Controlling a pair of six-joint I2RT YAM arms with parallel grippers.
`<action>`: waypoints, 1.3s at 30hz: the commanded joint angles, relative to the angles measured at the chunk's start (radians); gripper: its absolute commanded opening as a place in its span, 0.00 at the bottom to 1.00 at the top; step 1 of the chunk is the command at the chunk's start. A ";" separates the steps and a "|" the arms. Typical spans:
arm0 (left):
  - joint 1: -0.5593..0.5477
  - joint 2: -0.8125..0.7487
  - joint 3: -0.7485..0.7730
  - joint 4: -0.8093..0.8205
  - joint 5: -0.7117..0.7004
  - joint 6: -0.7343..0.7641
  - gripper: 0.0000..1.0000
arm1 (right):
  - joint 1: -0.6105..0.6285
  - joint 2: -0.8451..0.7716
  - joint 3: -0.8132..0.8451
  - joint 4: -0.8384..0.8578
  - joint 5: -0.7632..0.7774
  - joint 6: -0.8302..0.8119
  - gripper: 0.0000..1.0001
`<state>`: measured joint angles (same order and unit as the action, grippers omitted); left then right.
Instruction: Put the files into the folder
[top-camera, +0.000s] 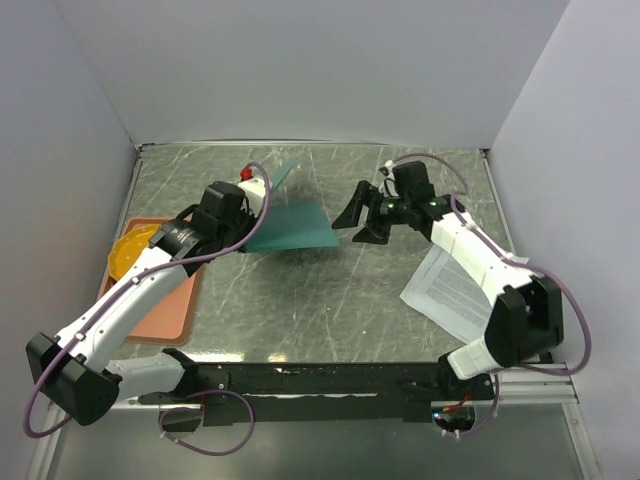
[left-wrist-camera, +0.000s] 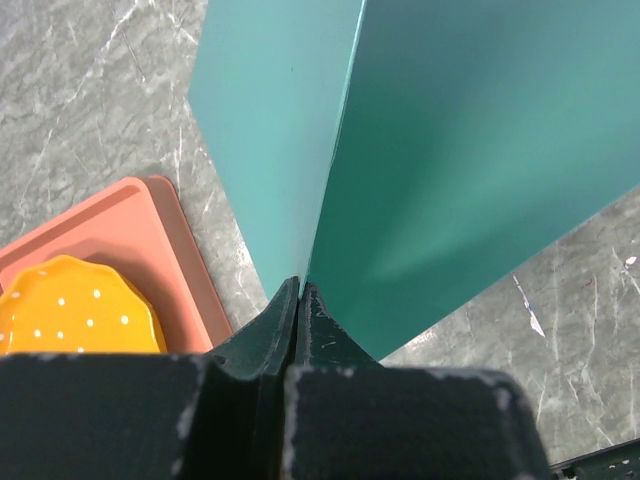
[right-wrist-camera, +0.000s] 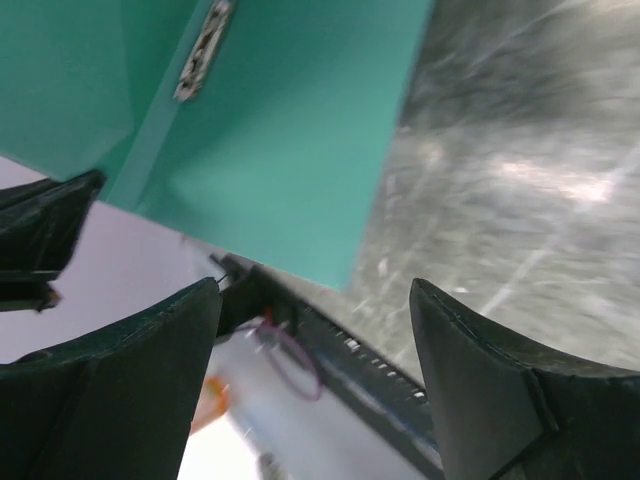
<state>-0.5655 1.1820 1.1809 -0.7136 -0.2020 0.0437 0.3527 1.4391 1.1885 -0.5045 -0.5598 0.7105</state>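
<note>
The teal folder (top-camera: 292, 228) lies at mid-table, one leaf (top-camera: 286, 171) tilted up behind it. My left gripper (top-camera: 258, 208) is shut on the folder's left edge. In the left wrist view the fingertips (left-wrist-camera: 300, 290) pinch the folder (left-wrist-camera: 460, 170) where its two teal leaves meet. My right gripper (top-camera: 356, 222) stands open just right of the folder, nothing between its fingers. In the right wrist view the right gripper (right-wrist-camera: 315, 290) is below the folder (right-wrist-camera: 290, 140) and its metal clip (right-wrist-camera: 205, 50). The files (top-camera: 448, 290) lie flat at the right, partly under the right arm.
A salmon-orange tray (top-camera: 160, 300) sits at the left table edge with a yellow dish (top-camera: 130, 252) on it; the left wrist view shows the tray (left-wrist-camera: 130, 215) and the dish (left-wrist-camera: 75, 310) too. White walls close in the table on three sides.
</note>
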 joint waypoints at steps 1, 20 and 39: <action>-0.001 -0.041 -0.023 0.017 -0.002 -0.036 0.01 | 0.032 0.084 0.094 0.064 -0.135 0.053 0.82; -0.001 -0.024 0.022 0.016 -0.017 -0.077 0.01 | 0.063 0.214 0.079 0.125 -0.233 0.089 0.60; 0.286 0.016 -0.058 -0.138 0.151 -0.243 0.28 | 0.081 -0.220 -0.004 -0.181 0.189 -0.325 0.00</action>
<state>-0.4225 1.1690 1.1584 -0.7151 -0.0937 -0.1661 0.4427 1.2865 1.2221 -0.5591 -0.4953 0.5922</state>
